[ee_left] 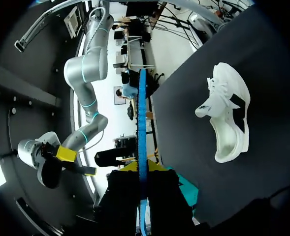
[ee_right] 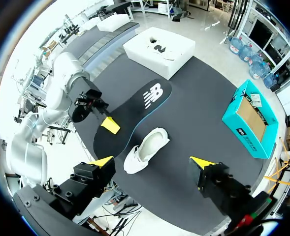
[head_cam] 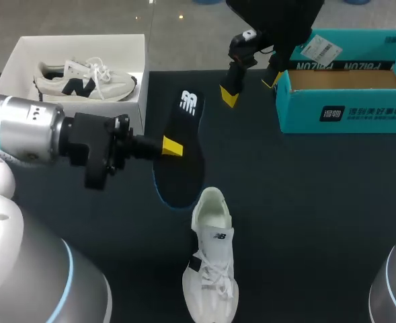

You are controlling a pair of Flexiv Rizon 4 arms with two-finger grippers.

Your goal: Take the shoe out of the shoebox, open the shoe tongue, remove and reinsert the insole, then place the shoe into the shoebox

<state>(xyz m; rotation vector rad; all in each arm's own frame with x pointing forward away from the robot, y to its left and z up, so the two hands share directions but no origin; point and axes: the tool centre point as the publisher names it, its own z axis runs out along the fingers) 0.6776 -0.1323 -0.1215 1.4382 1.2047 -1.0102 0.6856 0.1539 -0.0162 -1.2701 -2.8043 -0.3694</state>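
The left claw (head_cam: pixel 173 147) pinched the insole (head_cam: pixel 187 128) by one edge near the shoe (head_cam: pixel 212 269) on the worktop (head_cam: pixel 319 202); so thin a grip could slip. The right claw (head_cam: pixel 251 87) hung open, empty.

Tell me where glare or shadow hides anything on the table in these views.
Head view: even light, the white shoe bright against the dark table, its laces readable. Left wrist view: the insole shows only as a thin blue edge. Right wrist view: no glare on the insole or shoe.
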